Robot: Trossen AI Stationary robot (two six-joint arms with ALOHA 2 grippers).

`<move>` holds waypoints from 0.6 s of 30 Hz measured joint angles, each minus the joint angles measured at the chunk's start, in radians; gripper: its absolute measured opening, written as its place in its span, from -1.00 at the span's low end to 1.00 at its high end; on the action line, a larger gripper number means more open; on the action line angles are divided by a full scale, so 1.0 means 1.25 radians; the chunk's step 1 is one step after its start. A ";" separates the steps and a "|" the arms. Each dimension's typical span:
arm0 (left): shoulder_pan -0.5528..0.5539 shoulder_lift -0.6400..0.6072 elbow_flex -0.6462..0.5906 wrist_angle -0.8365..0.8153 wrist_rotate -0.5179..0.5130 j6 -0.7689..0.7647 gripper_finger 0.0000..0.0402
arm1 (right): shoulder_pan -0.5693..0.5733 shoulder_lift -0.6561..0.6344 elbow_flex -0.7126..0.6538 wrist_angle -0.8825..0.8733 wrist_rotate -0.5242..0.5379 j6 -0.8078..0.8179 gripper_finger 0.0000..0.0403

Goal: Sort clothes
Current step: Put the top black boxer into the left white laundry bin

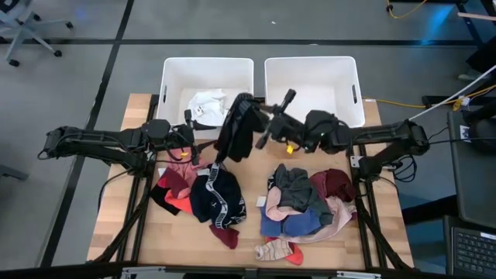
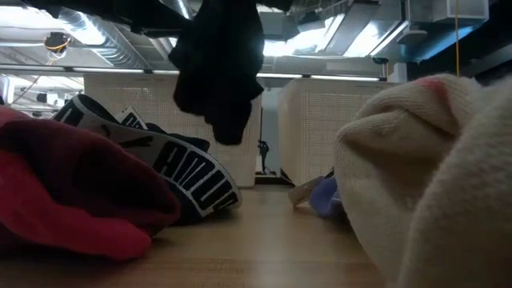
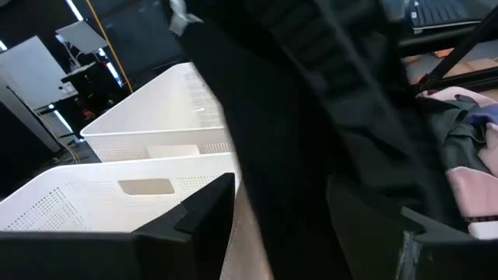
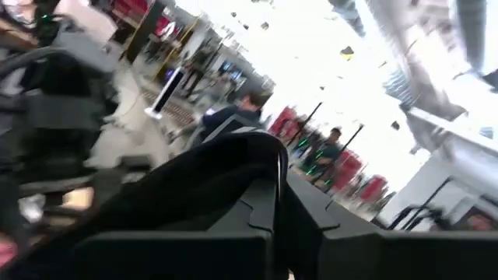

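Note:
A black garment (image 1: 236, 128) hangs in the air before the left white bin (image 1: 174, 74), with my right gripper (image 1: 250, 104) shut on its top. In the low view the garment (image 2: 220, 72) dangles well above the table. My left gripper (image 1: 192, 147) stands open to the garment's left, and the cloth (image 3: 311, 117) hangs just beyond its fingers. Two heaps of clothes lie on the table: a red, pink and navy one with a white band (image 1: 205, 194), and a grey, maroon, blue and pink one (image 1: 310, 205). My right gripper pinches the black garment's upper part (image 4: 233, 159) between its two shut fingers (image 4: 311, 225). The fingers come from the table's right, about level. The cloth drapes over them and hangs slack below, lifted clear of the table.
A white garment (image 1: 208, 105) lies in the left bin. The right white bin (image 1: 310, 70) stands beside it at the far edge. A pink and cream sock (image 1: 279, 249) lies near the front edge. Bare wood (image 1: 252, 186) shows between the two heaps.

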 joint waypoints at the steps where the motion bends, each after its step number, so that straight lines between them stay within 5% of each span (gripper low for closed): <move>1: 0.000 0.000 0.000 0.001 0.000 0.000 -0.03 | -0.010 0.000 0.000 0.019 -0.015 -0.010 -0.92; 18: 0.000 -0.051 0.000 0.024 -0.002 -0.002 -0.03 | -0.238 0.009 0.000 0.375 -0.365 0.022 -0.92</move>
